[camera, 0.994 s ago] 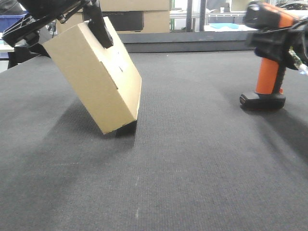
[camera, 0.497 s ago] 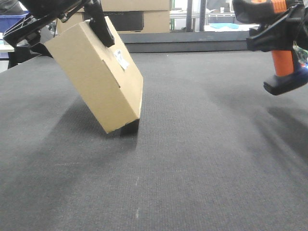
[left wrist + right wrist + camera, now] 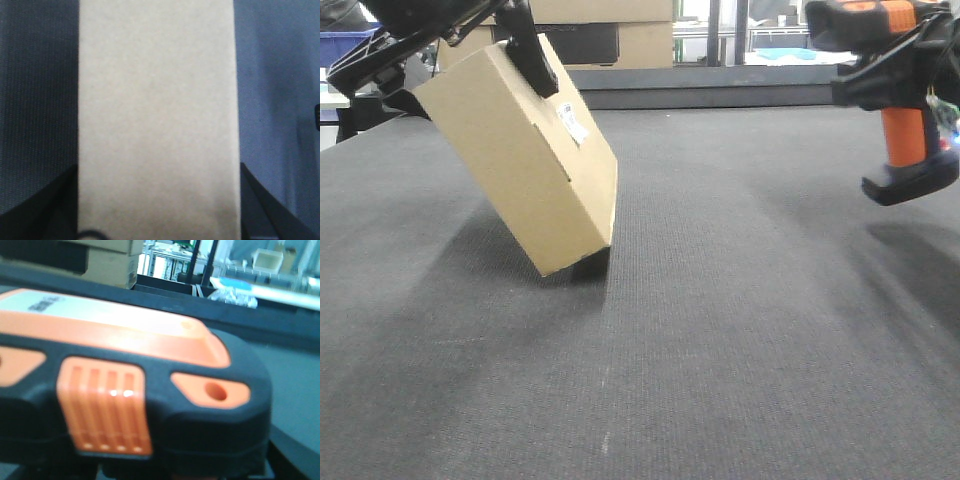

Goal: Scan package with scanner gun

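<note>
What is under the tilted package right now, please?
Only shadowed dark mat shows beneath the package, whose lower edge appears to rest on it. The contact patch is hidden by the package.

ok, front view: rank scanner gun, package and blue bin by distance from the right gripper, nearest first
1. scanner gun: far right, held in the jaws of the right gripper, lifted off the mat.
2. package: left of centre, tilted.
3. blue bin: far left, at the back.
</note>
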Available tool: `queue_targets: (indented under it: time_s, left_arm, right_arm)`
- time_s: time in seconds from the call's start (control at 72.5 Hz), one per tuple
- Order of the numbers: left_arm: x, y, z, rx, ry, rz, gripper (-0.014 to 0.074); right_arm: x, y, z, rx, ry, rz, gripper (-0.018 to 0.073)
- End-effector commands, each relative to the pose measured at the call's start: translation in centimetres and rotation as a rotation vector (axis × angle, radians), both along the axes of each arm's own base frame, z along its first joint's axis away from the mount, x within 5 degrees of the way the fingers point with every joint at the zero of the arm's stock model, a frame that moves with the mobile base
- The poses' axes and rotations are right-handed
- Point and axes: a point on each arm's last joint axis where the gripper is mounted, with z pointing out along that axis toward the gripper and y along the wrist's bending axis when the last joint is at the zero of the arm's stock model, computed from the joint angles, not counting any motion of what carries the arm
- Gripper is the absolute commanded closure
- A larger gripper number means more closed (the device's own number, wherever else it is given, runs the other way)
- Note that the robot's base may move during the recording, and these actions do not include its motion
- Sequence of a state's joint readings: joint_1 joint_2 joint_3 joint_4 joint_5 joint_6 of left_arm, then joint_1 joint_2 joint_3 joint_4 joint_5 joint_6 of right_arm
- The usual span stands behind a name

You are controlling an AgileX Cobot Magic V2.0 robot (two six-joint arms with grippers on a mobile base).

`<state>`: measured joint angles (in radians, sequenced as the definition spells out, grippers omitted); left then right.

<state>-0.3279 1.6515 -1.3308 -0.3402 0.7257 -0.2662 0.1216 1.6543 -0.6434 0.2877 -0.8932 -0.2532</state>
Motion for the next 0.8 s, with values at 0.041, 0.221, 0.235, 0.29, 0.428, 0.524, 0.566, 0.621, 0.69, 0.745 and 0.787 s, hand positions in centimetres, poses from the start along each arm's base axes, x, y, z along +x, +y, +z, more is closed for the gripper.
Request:
queue_targets:
  time_s: [0.041,0.221,0.235,0.29,0.428,0.524,0.566,0.621,0.69,0.745,0.787]
  left_arm:
    - [-0.1,-0.3,0.8,-0.025,-0.022,0.006,0.0708]
    - [-0.1,-0.3,0.7,-0.025,-0.020,0.005,0.0708]
    - [-0.1,-0.3,0.7,-0.025,-0.020,0.005,0.0708]
    - [-0.1,-0.3,0.7,-0.025,-0.020,0.005,0.0708]
    - [-0.1,-0.3,0.7,-0.025,-0.020,0.005,0.0708]
    - [-0.1,-0.3,0.7,-0.025,-0.020,0.005,0.0708]
    - [-0.1,-0.3,0.7,-0.025,-0.020,0.005,0.0708]
    - [-0.1,-0.3,0.7,-0.025,-0.020,0.005,0.0708]
    - [-0.1,-0.3,0.7,-0.025,-0.020,0.005,0.0708]
    - [-0.1,-0.3,0.7,-0.025,-0.020,0.005,0.0708]
    - [-0.1,-0.3,0.7,-0.025,-0.020,0.005,0.0708]
  right_arm:
    - [0.0,-0.6,0.5,0.191,-0.075,-0.071,0.0725]
    - [0.3,-0.5,-0.3,0.204,-0.077,-0.073,0.0728]
    - [0.4,-0.5,-0.4,0.204,-0.075,-0.071,0.0728]
    - [0.5,-0.5,-0.6,0.220,-0.084,-0.067,0.0728]
    - [0.8,-0.2,-1.3,0.292,-0.112,-0.044,0.0728]
    - [0.9,0.0,-1.2,0.271,-0.139,-0.012,0.0728]
    - [0.9,0.0,-1.2,0.270,-0.141,-0.011,0.0728]
    - [0.9,0.0,-1.2,0.270,-0.141,-0.011,0.0728]
    - [0.9,0.0,-1.3,0.271,-0.137,-0.011,0.0728]
    - [0.9,0.0,-1.3,0.272,-0.129,-0.011,0.0728]
    - [0.9,0.0,-1.4,0.272,-0.124,-0.011,0.0728]
